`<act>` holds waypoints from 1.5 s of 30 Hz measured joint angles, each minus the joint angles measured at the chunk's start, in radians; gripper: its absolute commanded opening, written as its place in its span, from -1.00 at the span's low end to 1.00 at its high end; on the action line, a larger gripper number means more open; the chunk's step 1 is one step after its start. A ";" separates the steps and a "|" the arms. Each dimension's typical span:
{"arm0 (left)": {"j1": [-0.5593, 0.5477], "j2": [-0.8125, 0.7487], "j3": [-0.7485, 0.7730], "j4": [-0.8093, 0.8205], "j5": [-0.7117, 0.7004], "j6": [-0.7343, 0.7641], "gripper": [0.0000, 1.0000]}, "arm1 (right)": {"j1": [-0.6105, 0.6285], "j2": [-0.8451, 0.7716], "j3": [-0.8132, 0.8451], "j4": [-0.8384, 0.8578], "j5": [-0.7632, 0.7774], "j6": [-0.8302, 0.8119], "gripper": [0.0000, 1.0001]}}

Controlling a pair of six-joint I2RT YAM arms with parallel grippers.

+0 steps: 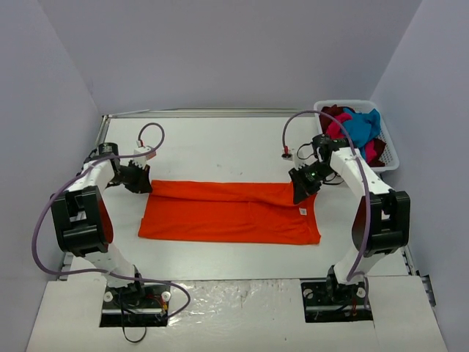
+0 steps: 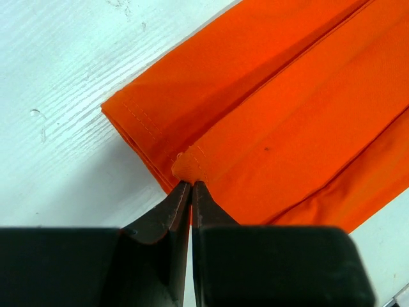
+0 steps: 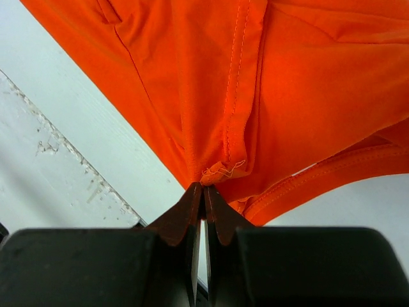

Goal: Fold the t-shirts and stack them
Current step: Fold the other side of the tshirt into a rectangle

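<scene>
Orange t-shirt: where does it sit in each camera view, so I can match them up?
Top external: the orange t-shirt lies flat in the middle of the table.
Left wrist: it fills the upper right, its corner pinched in the left gripper.
Right wrist: it fills the top, its stitched edge pinched in the right gripper.
Shared landmark: the white table under the cloth.

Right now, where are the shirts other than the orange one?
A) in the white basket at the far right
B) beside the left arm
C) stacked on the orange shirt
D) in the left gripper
A: the other shirts, teal, pink and dark red, lie bunched in the basket; only the orange shirt lies outside it.
</scene>
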 measured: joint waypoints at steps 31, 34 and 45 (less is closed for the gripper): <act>0.007 -0.044 -0.080 0.003 -0.006 0.028 -0.23 | 0.051 0.388 0.312 -0.102 0.023 -0.091 -0.30; 0.014 -0.077 -0.080 0.002 -0.004 0.010 -0.21 | 0.060 0.466 0.355 -0.100 0.002 -0.102 -0.30; 0.034 -0.297 -0.107 -0.005 -0.003 -0.034 -0.18 | 0.126 0.599 0.437 -0.106 -0.042 -0.141 -0.33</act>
